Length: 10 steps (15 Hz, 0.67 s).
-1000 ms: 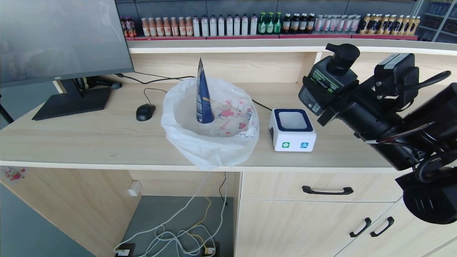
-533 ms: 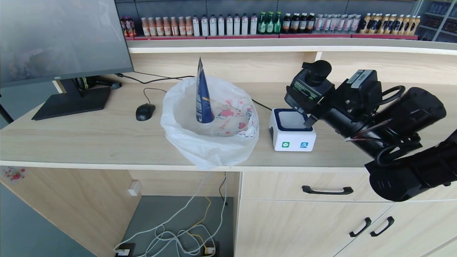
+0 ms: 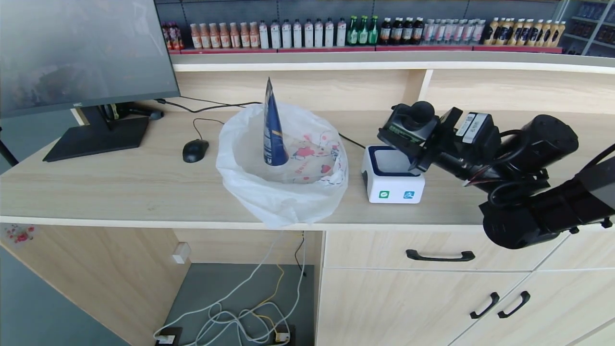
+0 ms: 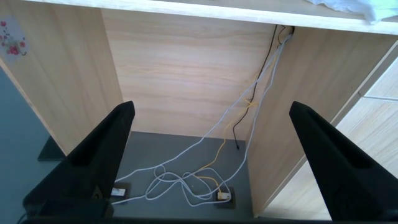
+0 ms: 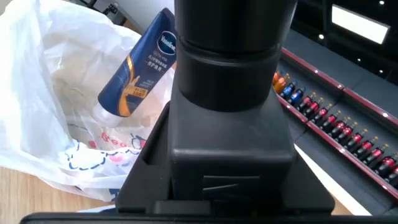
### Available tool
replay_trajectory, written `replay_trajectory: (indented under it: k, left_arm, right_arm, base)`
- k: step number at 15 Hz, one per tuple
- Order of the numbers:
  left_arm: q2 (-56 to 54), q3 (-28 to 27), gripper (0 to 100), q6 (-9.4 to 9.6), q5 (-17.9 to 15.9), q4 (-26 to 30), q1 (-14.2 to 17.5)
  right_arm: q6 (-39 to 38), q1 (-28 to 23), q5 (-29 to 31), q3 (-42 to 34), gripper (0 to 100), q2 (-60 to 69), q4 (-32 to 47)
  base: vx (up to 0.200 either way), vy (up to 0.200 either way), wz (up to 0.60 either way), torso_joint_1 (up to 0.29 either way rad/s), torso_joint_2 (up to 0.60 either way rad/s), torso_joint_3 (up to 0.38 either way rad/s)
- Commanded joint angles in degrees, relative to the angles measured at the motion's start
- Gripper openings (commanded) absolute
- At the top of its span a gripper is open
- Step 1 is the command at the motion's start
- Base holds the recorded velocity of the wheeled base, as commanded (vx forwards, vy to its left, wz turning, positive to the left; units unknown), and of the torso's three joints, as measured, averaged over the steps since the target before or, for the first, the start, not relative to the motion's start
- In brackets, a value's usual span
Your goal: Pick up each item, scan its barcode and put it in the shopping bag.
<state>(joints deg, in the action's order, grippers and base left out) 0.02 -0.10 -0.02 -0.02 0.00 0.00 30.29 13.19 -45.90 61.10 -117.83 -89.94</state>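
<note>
My right gripper is shut on a black pump bottle, which it holds tilted just above the white barcode scanner, its cap end toward the shelf. In the right wrist view the black bottle stands close before the lens, with the blue tube and the white shopping bag behind it. The shopping bag lies open in the middle of the counter, left of the scanner. A blue tube stands upright inside it. My left gripper hangs open below the counter, holding nothing.
A monitor and a black mouse sit on the counter's left side, with a cable running behind the bag. Shelves of bottles line the back. Drawers lie under the counter on the right, loose cables on the floor.
The right arm has swung down and to the left with the black bottle, from high at the right to just over the scanner. The bag and tube have not moved.
</note>
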Motion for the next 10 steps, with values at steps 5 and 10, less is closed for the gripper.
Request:
replay_trajectory:
  k: [5,10]
  left_arm:
    - [0.0,0.0,100,-0.06,0.0,0.0,0.0]
    - [0.0,0.0,100,-0.06,0.0,0.0,0.0]
  right_arm:
    - [1.2,-1.5,-2.1,3.5,0,-3.7,-0.1]
    - [1.9,-2.5,-2.4,3.4,0,-3.9,-0.1]
  base:
    - [0.000,0.000,0.00,0.000,0.00,0.000]
    - [0.000,0.000,0.00,0.000,0.00,0.000]
